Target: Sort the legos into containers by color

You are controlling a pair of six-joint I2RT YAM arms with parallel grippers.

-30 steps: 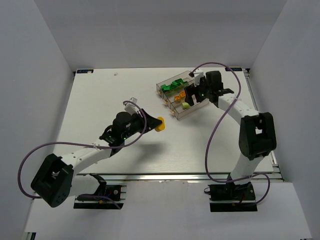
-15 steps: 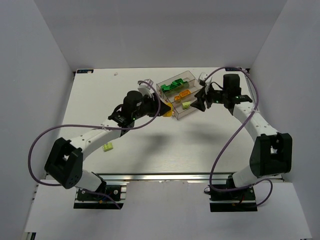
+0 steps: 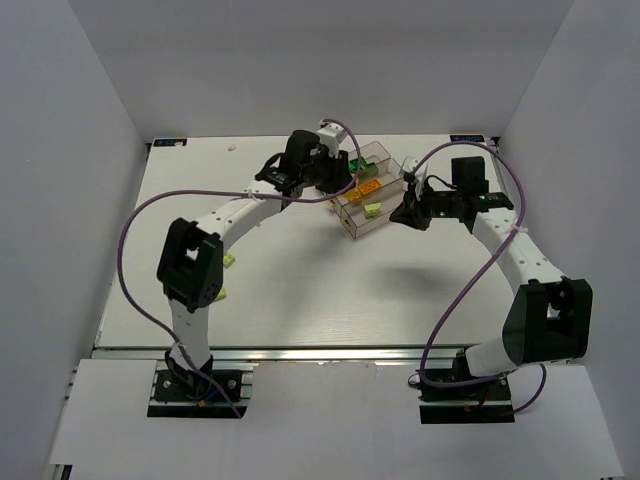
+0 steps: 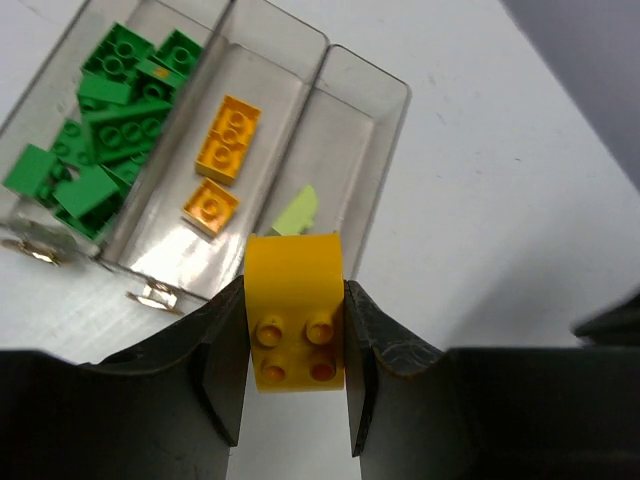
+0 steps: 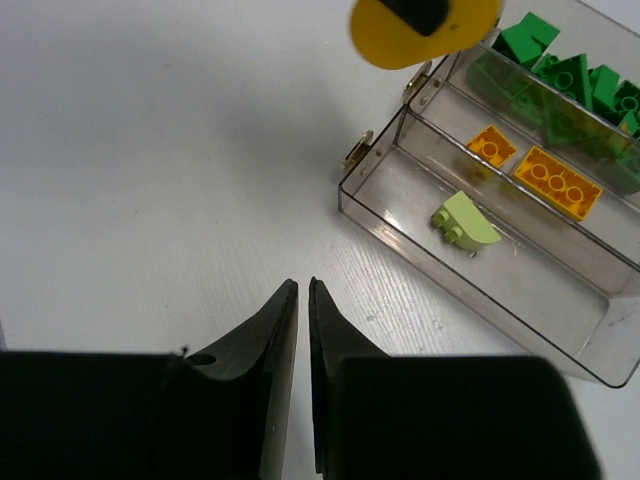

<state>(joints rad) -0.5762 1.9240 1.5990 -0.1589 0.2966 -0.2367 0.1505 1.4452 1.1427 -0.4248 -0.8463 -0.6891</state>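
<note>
At the far left of the white table [image 3: 300, 290], two loose pale yellow-green bricks [image 3: 228, 261] lie beside the left arm's elbow, well apart from everything else. That arm reaches up and across to the tray [image 3: 378, 222], and the left gripper [image 4: 294, 335] is clamped on a yellow brick [image 4: 294, 290]. Its two dark fingers [image 4: 225, 350] press the brick's sides, with the four studs facing the wrist camera. The brick is held at the tray's short end, by the small metal clasps [image 4: 155, 295], roughly in line with the wall between the middle and right-hand troughs. It is not in any trough, and how high it is above the tray I cannot tell.

In the left wrist view the troughs run from left to right. The first holds a heap of green bricks [image 4: 100, 130]. The middle one holds two orange bricks [image 4: 228, 140], one longer and one square, lying apart. The third holds a single pale yellow-green brick [image 4: 296, 210] near its end.

Further right, off the tray's long side, the right gripper [image 5: 303, 300] is over bare table. Its jaws are drawn together to a thin slit and nothing is between them
</note>
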